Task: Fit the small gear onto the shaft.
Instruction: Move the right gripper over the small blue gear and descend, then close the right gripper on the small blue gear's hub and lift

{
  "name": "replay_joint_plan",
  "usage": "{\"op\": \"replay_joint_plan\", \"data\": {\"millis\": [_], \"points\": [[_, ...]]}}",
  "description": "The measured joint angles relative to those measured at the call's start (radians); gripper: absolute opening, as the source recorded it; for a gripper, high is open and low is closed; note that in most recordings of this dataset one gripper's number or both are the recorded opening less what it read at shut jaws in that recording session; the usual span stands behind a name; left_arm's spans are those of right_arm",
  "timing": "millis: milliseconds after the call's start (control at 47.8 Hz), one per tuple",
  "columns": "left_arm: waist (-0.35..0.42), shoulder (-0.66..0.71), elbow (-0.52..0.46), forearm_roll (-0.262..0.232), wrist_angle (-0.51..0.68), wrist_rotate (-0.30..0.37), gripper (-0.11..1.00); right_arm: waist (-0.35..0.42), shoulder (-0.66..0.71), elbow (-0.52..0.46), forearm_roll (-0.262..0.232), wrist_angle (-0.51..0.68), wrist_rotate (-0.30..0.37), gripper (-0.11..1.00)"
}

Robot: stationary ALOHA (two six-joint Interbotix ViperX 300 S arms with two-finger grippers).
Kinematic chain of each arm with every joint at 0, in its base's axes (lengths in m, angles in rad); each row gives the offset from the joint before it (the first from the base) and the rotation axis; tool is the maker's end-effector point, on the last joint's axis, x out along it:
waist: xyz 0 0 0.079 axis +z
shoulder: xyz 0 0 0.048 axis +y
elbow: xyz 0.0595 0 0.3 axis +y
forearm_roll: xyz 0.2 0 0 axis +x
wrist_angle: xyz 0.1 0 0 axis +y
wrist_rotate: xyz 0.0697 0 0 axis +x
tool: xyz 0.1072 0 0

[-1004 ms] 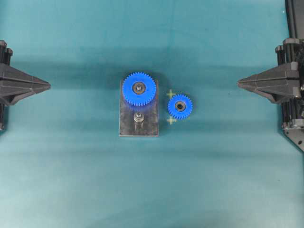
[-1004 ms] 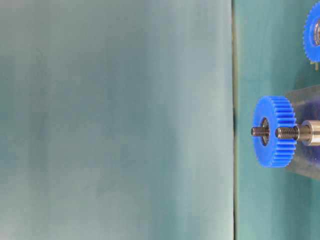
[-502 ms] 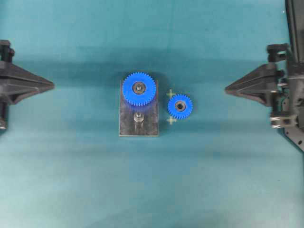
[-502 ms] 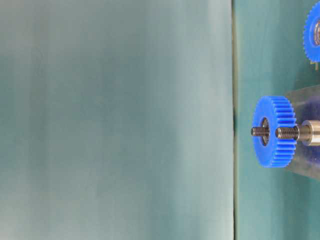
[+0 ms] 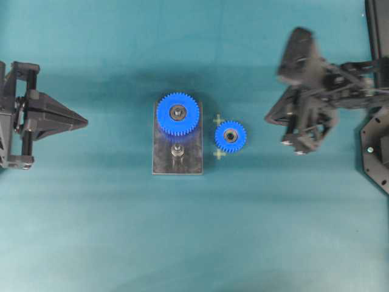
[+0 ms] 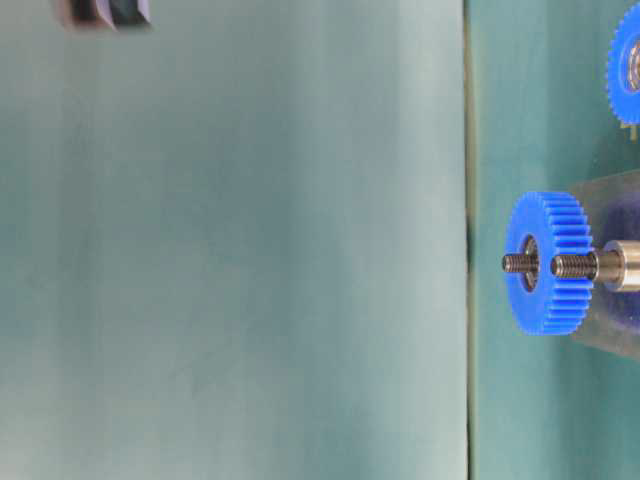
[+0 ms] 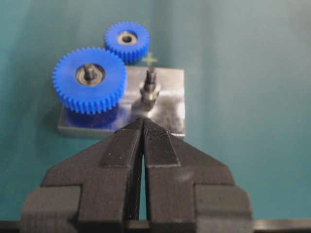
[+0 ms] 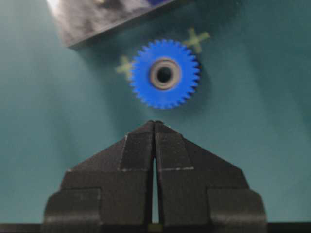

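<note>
The small gear (image 5: 230,136) lies flat on the teal mat, just right of the dark grey plate (image 5: 177,163), between two yellow cross marks. From the plate rises the bare shaft (image 5: 177,149), in front of the larger blue gear (image 5: 177,114) on its own pin. My left gripper (image 5: 87,123) is shut and empty, pointing at the plate from the far left. My right gripper (image 5: 267,117), motion-blurred, hovers right of the small gear. In the right wrist view the shut right gripper (image 8: 154,122) sits just short of the small gear (image 8: 164,74). The left wrist view has the left gripper (image 7: 143,119) before the shaft (image 7: 150,85).
Yellow cross marks (image 5: 219,120) flank the small gear on the mat. The right arm's base (image 5: 377,152) fills the right edge. In the table-level view a dark blur of an arm (image 6: 105,12) shows at the top left, and the larger gear (image 6: 548,262) stands beside the shaft (image 6: 585,265).
Both arms have moved in toward the centre. The right arm came furthest, swinging toward the small gear. The gears and plate have not moved.
</note>
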Motion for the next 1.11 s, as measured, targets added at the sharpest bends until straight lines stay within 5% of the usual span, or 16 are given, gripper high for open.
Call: {"op": "replay_joint_plan", "data": {"millis": [167, 251, 523, 1109], "points": [[-0.017, 0.048, -0.003, 0.0, 0.0, 0.0, 0.0, -0.02, 0.098, -0.035, -0.005, 0.003, 0.0, 0.02], [-0.02, 0.054, -0.005, 0.0, -0.006, 0.0, 0.0, -0.023, 0.152, -0.049, -0.005, 0.003, 0.002, 0.11], [-0.018, 0.048, 0.005, 0.0, -0.109, 0.002, 0.0, -0.025, 0.319, -0.106, -0.005, 0.006, 0.038, 0.82], [-0.02, 0.052, 0.021, 0.002, -0.166, 0.011, 0.0, -0.023, 0.492, -0.184, -0.017, 0.0, 0.048, 0.8]]}}
